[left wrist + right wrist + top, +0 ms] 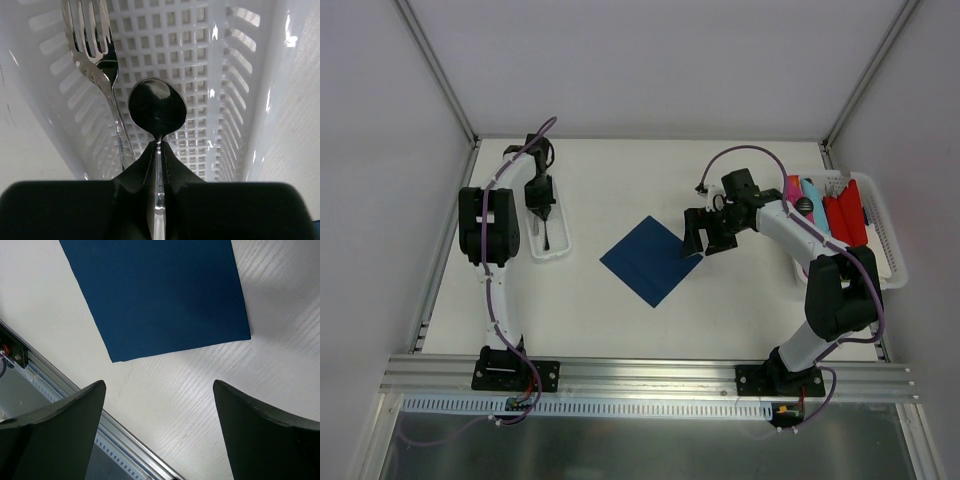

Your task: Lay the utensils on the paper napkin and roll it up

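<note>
Napkin (653,260) lies flat on the table (620,170), set as a diamond near the centre, between the two arms. The left arm (490,225) is folded with its elbow raised. Its forearm reaches to the far-left part of the table and its wrist points down into the white tray (563,245). The right arm (820,260) bends at the elbow beside the basket (885,230) and extends leftward toward the napkin.

The right gripper (705,235) hovers at the napkin's right corner, jaws wide apart with nothing between them. In the right wrist view the napkin (160,295) lies ahead of the fingertips, apart from both.

The left gripper (159,150) is clamped on the spoon (157,107) at the neck, just below the bowl. The bowl projects forward of the fingertips, inside the tray (235,75). Whether the spoon is lifted off the tray floor cannot be told. The fork (95,45) lies just left of the spoon in the same tray, outside the grip. Both are well apart from the napkin.
</note>
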`<control>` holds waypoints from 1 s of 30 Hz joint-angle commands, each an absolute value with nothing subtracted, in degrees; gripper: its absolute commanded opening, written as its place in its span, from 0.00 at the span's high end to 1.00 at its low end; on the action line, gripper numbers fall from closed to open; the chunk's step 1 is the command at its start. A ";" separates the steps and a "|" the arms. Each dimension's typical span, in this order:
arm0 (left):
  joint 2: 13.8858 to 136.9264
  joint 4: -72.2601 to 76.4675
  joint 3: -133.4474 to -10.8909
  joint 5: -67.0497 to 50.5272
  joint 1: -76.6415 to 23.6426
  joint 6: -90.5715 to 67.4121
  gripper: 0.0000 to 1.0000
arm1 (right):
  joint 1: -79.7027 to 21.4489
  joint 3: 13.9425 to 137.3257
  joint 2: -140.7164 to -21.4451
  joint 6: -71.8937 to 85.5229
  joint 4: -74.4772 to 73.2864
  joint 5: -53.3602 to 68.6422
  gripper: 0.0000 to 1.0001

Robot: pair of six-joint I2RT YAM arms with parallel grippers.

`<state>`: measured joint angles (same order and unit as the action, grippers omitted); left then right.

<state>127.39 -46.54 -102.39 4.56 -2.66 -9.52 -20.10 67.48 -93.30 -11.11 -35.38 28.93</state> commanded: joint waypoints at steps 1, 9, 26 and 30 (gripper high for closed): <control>128.59 -47.99 -102.39 2.81 -3.08 -10.81 1.00 | -19.69 67.68 -92.73 -10.55 -35.77 31.02 0.07; 123.05 -47.99 -101.51 2.02 -3.51 -12.74 1.00 | -22.75 60.21 -90.18 -5.89 -25.85 30.86 0.21; 104.78 -49.48 -99.67 0.18 -6.06 -18.19 1.00 | -33.57 58.79 -99.40 9.31 -15.29 16.69 0.24; 101.78 -49.31 -98.70 0.44 -11.76 -21.78 1.00 | -34.19 58.62 -100.90 11.60 -15.29 19.15 0.24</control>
<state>105.69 -47.51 -99.50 2.28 -7.09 -17.58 -33.23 57.98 -99.15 8.12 -15.27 18.50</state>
